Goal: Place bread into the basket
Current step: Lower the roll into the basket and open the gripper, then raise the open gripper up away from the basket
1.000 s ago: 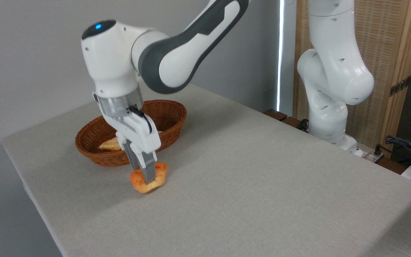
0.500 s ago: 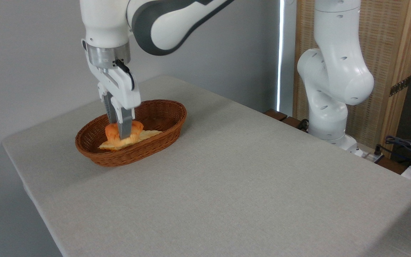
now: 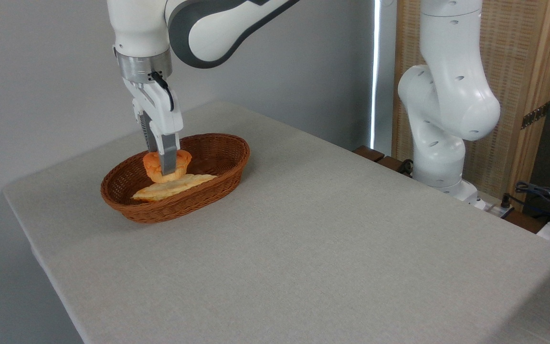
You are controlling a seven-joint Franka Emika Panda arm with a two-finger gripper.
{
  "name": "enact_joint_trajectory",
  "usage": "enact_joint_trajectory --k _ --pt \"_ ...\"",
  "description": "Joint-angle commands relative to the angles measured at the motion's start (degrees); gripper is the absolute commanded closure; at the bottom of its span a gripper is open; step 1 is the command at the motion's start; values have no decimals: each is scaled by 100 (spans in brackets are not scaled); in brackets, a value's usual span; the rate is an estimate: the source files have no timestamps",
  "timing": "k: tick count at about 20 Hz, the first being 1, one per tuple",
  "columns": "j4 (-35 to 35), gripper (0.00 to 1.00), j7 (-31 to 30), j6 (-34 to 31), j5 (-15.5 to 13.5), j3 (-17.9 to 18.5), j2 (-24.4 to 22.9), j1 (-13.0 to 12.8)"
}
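Observation:
The bright-orange bun [image 3: 181,160] hangs over the inside of the brown wicker basket [image 3: 227,165], just above a pale flat bread lying in it. My gripper [image 3: 165,167] points straight down from above and is opening around the bun, one finger crossing its front face. The basket stands at the far left of the table.
The pale, elongated flat bread [image 3: 174,187] lies along the basket's bottom. The arm's white base [image 3: 439,105] rises at the table's right rear, with cables [image 3: 542,196] beyond it. The table's left edge runs close to the basket.
The gripper lifted the bun from the table in front of the basket and carried it over the basket; in the last half second it shifted slightly up and right.

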Motion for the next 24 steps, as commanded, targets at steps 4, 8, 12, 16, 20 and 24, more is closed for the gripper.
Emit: enact_joint_trajectory --k 4,8,12,16,20,24 --pt "27 0 -16 -230 -12 0 -16 31" --pt "36 0 -25 -230 337 192 -68 102" --pt "36 0 -16 -239 709 692 -156 102" --pt "45 0 -42 -247 709 1088 -367 102" --pt "36 0 37 -423 718 1248 -403 102" --pt "36 0 45 -397 726 1300 -403 101"
